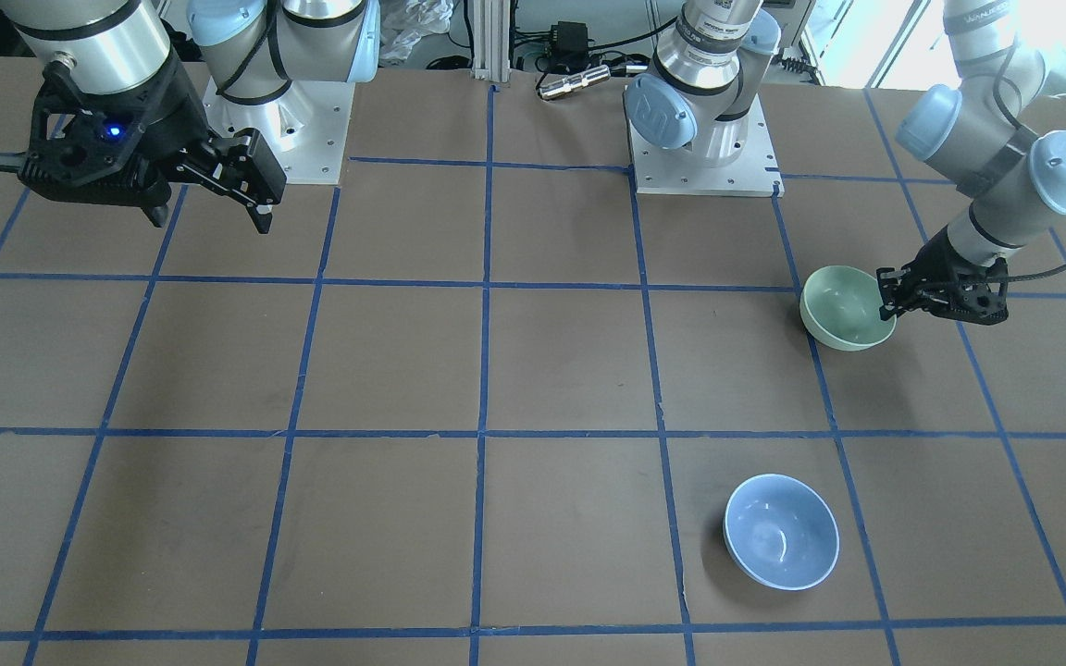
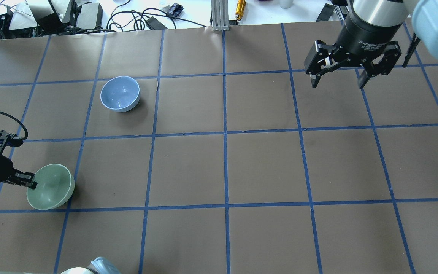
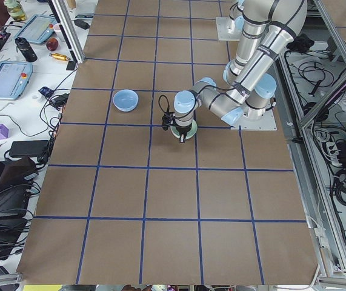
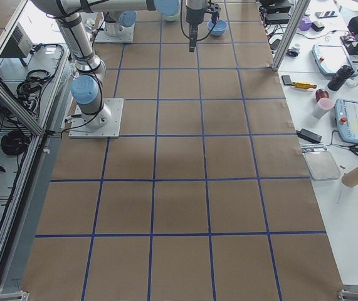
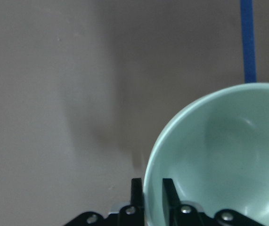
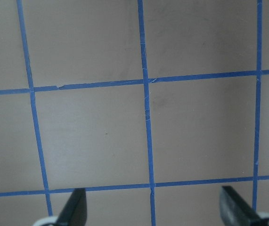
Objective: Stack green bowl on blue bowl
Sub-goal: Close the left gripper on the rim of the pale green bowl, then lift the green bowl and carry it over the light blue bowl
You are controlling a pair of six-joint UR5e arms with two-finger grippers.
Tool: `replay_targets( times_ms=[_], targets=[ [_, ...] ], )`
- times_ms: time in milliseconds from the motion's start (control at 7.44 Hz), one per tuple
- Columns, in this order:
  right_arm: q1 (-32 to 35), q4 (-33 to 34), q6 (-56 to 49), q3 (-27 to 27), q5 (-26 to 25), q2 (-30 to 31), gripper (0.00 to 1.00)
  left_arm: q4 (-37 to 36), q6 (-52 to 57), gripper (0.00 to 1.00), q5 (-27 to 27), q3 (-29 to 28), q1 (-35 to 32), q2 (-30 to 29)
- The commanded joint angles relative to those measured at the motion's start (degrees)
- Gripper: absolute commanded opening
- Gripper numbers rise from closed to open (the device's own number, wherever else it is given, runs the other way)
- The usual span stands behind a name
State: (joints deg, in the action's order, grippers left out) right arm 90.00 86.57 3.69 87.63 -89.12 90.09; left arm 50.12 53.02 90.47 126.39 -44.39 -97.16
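Note:
The green bowl (image 1: 843,310) (image 2: 51,187) is well in from the table's edge on my left side, tilted. My left gripper (image 1: 886,301) (image 2: 30,182) is shut on its rim. In the left wrist view one finger is inside and one outside the bowl's wall (image 5: 219,155). The blue bowl (image 1: 781,530) (image 2: 120,93) stands upright and empty on the table, about one grid square farther from the robot, and shows in the left side view (image 3: 125,100). My right gripper (image 1: 211,220) (image 2: 337,84) is open and empty, high over the table's right side.
The brown table (image 2: 264,167) bears a blue tape grid. The two arm bases (image 1: 704,157) stand on white plates at the robot's edge. Cables, tablets and tools lie on the bench (image 3: 15,79) beyond the far edge.

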Motion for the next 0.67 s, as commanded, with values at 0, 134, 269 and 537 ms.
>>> replay_targets(
  times_ms=[0,134,269,537],
  targets=[
    [0.0,0.0,0.0,0.0,0.0,0.0,1.0,1.7,-3.3,0.0,-0.5,-2.3,-0.5,-0.1],
    [0.0,0.0,0.0,0.0,0.0,0.0,1.0,6.2,-5.5,0.0,-0.9,-5.4,-0.9,-0.3],
    [0.0,0.1,0.0,0.0,0.0,0.0,1.0,9.7,-10.2,0.0,-2.0,-10.3,-4.0,-0.5],
    [0.0,0.0,0.0,0.1,0.0,0.0,1.0,20.4,-21.9,0.0,-2.3,-21.8,-13.8,-1.5]
  ],
)
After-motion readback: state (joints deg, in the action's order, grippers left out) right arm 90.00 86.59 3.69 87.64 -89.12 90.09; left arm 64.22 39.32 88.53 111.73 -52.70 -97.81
